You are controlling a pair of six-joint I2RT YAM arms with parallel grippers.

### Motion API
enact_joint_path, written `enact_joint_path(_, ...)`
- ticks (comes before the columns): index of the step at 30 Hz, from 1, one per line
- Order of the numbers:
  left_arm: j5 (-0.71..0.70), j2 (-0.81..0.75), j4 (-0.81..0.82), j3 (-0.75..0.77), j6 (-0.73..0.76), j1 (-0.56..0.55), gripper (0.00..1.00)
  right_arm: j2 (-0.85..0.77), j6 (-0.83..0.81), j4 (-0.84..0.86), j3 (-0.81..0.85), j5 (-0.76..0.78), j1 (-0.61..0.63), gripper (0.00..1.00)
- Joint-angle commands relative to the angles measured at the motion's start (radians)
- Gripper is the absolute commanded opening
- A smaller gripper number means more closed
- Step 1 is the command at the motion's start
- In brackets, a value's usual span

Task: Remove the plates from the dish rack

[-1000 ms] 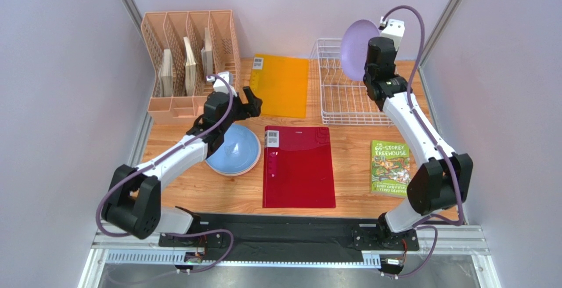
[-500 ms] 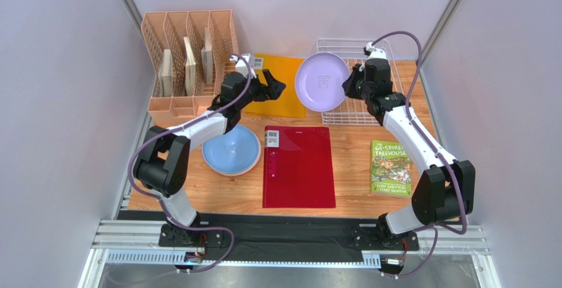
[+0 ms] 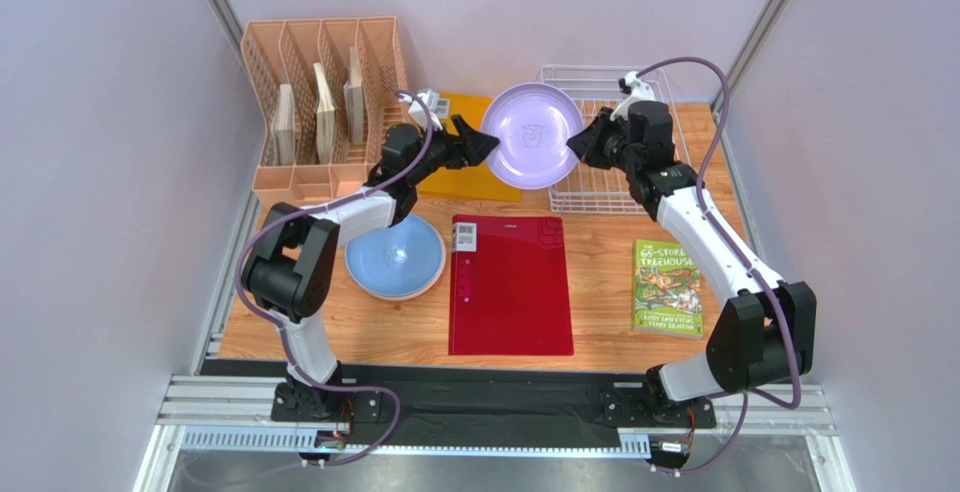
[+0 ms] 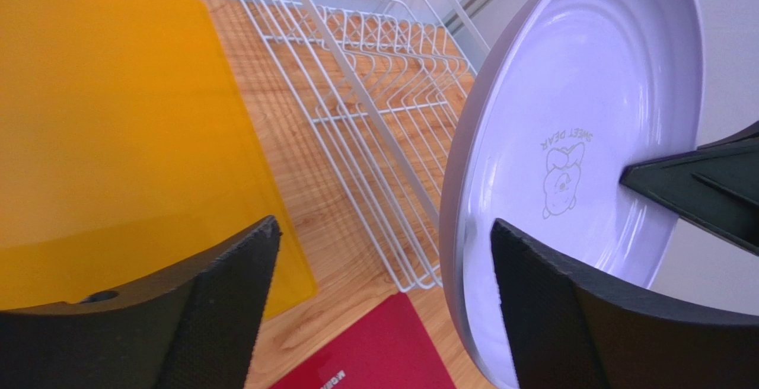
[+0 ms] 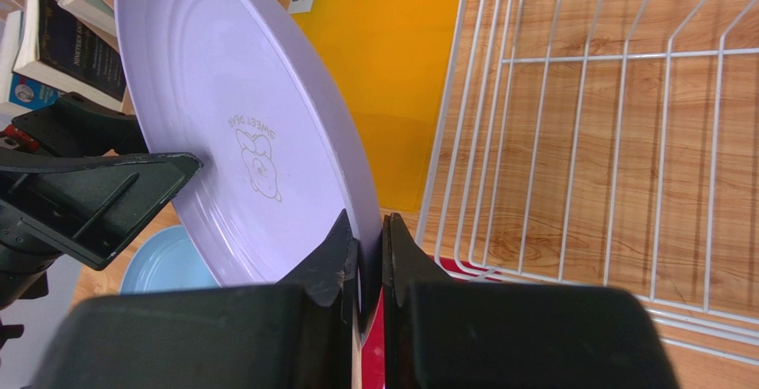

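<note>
The lavender plate [image 3: 532, 132] hangs in the air between the two arms, left of the dish rack [image 3: 609, 183], which is an empty white wire basket. My right gripper [image 3: 577, 146] is shut on the plate's right rim, and the right wrist view [image 5: 365, 264] shows the rim pinched between its fingers. My left gripper [image 3: 487, 146] is open at the plate's left rim. In the left wrist view [image 4: 383, 264] the rim [image 4: 463, 220] stands between the spread fingers, close to the right finger [image 4: 570, 318]. A light blue plate [image 3: 394, 258] lies on the table at the left. A pinkish rim shows under it, and no yellow plate is visible.
A peach slotted organizer [image 3: 327, 98] with books stands at the back left. An orange folder [image 3: 485, 183] lies under the held plate. A red folder [image 3: 509, 284] lies in the middle and a green book [image 3: 667, 286] at the right.
My right arm carried the lavender plate left from above the rack and turned it face up. My left arm rose from the blue plate and reached the lavender plate's left rim.
</note>
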Motion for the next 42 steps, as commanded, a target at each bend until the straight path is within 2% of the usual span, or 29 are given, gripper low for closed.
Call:
enact_joint_path(1,0.033,-0.012,0.093,0.038,-0.012,-0.002,0.81,-0.01,0.039,0.101,0.009,-0.071,-0.001,0.0)
enact_joint_path(2,0.04,-0.007,0.093,0.041,-0.015,-0.002,0.75,-0.006,0.046,0.112,0.005,-0.082,-0.002,0.0)
enact_joint_path(3,0.045,-0.002,0.093,0.047,-0.018,-0.002,0.63,-0.004,0.053,0.115,0.005,-0.088,-0.001,0.0)
enact_joint_path(5,0.068,0.013,0.099,0.053,-0.028,-0.002,0.49,0.005,0.06,0.126,0.005,-0.119,-0.001,0.0)
enact_joint_path(6,0.074,0.019,0.102,0.059,-0.036,-0.004,0.37,0.013,0.063,0.124,0.012,-0.128,-0.002,0.0)
enact_joint_path(8,0.097,0.03,0.122,0.059,-0.048,-0.004,0.26,0.02,0.065,0.129,0.015,-0.154,-0.001,0.0)
enact_joint_path(9,0.103,0.033,0.126,0.058,-0.051,-0.002,0.15,0.033,0.066,0.127,0.021,-0.163,-0.001,0.0)
enact_joint_path(12,0.125,0.036,0.137,0.053,-0.059,-0.002,0.0,0.05,0.066,0.123,0.033,-0.194,-0.001,0.0)
enact_joint_path(13,0.126,0.034,0.137,0.05,-0.059,-0.002,0.0,0.063,0.066,0.118,0.044,-0.199,-0.001,0.01)
enact_joint_path(15,0.112,0.016,0.136,0.021,-0.055,-0.002,0.0,0.07,0.062,0.104,0.05,-0.196,-0.002,0.13)
enact_joint_path(16,0.102,-0.007,0.132,0.006,-0.048,-0.002,0.0,0.071,0.05,0.098,0.053,-0.177,-0.002,0.27)
enact_joint_path(17,0.071,-0.022,0.126,-0.011,-0.041,-0.002,0.0,0.068,0.042,0.081,0.055,-0.159,-0.001,0.35)
enact_joint_path(18,0.047,-0.042,0.122,-0.055,-0.019,-0.002,0.0,0.067,0.03,0.066,0.058,-0.133,-0.001,0.57)
enact_joint_path(21,-0.056,-0.14,0.067,-0.146,0.037,-0.002,0.0,0.037,-0.024,0.008,0.065,0.011,-0.002,0.74)
enact_joint_path(22,-0.085,-0.197,0.018,-0.164,0.053,0.0,0.0,0.03,-0.038,-0.003,0.065,0.074,-0.007,0.77)
enact_joint_path(28,-0.325,-0.454,-0.261,-0.283,0.137,0.0,0.0,-0.001,-0.095,-0.048,0.062,0.209,-0.065,0.81)
enact_joint_path(34,-0.625,-0.697,-0.522,-0.411,0.128,0.0,0.0,0.037,-0.101,-0.066,0.074,0.229,-0.113,0.81)
enact_joint_path(42,-0.753,-0.943,-0.68,-0.609,0.068,0.0,0.0,0.076,-0.089,-0.065,0.087,0.225,-0.119,0.81)
